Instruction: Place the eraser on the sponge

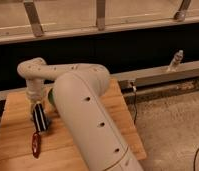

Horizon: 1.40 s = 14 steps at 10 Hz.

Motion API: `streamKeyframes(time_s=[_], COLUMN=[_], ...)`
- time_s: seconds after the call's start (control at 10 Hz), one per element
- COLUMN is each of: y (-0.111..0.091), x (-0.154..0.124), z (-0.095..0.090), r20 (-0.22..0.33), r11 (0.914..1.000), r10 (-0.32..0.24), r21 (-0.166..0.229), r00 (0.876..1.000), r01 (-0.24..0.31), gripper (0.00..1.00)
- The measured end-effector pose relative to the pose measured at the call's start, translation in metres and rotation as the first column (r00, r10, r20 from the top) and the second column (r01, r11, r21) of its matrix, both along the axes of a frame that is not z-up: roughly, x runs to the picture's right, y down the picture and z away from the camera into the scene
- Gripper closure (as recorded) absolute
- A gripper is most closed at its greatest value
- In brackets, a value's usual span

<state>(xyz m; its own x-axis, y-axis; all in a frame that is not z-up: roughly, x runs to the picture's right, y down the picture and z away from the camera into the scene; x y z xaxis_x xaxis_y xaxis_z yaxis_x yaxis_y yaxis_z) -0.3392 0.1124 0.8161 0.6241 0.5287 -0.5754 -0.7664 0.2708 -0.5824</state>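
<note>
My gripper (pixel 35 103) hangs over the left part of the wooden table (pixel 13 130), below the white wrist. It is opening at the eraser (pixel 39 118), a long black block with a pale stripe that points down toward the table's front. A small blue-grey patch just right of the eraser's lower end looks like the sponge (pixel 47 123); the eraser and my arm hide most of it. I cannot tell whether the eraser touches it.
A dark red oblong object (pixel 36 144) lies on the table just in front of the eraser. A sliver of the green bowl (pixel 50 95) peeks out behind my arm. My thick white arm (pixel 88 120) covers the table's middle. Right of the table is grey floor.
</note>
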Motion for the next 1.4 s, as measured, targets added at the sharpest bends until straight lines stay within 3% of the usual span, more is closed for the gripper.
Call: streamKeyframes(time_s=[0.2,0.4,1.4], y=[-0.0001,0.0000,0.0004], x=[0.0003,0.0004,0.0007], z=[0.0001,0.0003,0.0007], r20=[0.000,-0.001,-0.001], r11=[1.0000,1.0000,1.0000], r10=[0.000,0.000,0.001], r21=[0.000,0.000,-0.001], r00=[1.000,1.000,1.000], r01=[0.000,0.000,-0.001], gripper=[0.30,0.20,0.20])
